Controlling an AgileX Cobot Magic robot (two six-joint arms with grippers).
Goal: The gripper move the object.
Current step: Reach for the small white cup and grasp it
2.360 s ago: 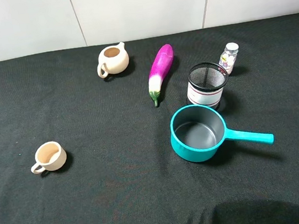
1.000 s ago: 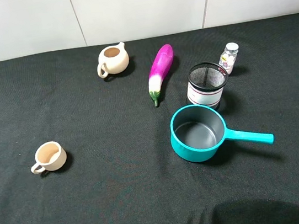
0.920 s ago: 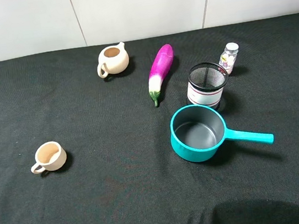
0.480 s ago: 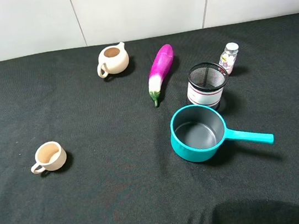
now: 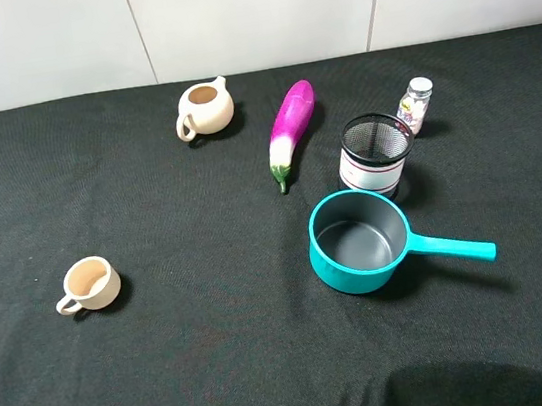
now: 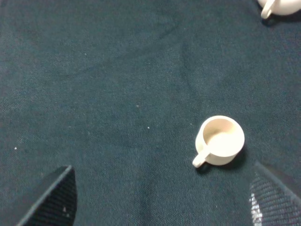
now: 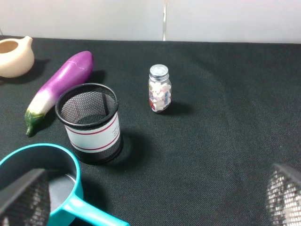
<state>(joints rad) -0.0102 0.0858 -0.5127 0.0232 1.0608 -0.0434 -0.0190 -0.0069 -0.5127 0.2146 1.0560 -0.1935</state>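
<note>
The small cream cup (image 5: 90, 283) with a loop handle stands upright on the black cloth at the left. It also shows in the left wrist view (image 6: 220, 140), handle turned toward the camera. My left gripper (image 6: 162, 200) is open and empty, its two fingertips (image 6: 51, 197) spread wide, short of the cup and apart from it. My right gripper (image 7: 154, 195) is open and empty too, its fingertips (image 7: 23, 197) at the frame corners, near the teal pan. In the exterior view only dark bits of the arms show at the bottom corners.
A larger beige spouted pitcher (image 5: 205, 108) stands at the back left. A purple eggplant (image 5: 291, 129), a black mesh holder (image 5: 376, 153), a small pill bottle (image 5: 417, 104) and a teal saucepan (image 5: 362, 241) with its handle pointing right sit right of centre.
</note>
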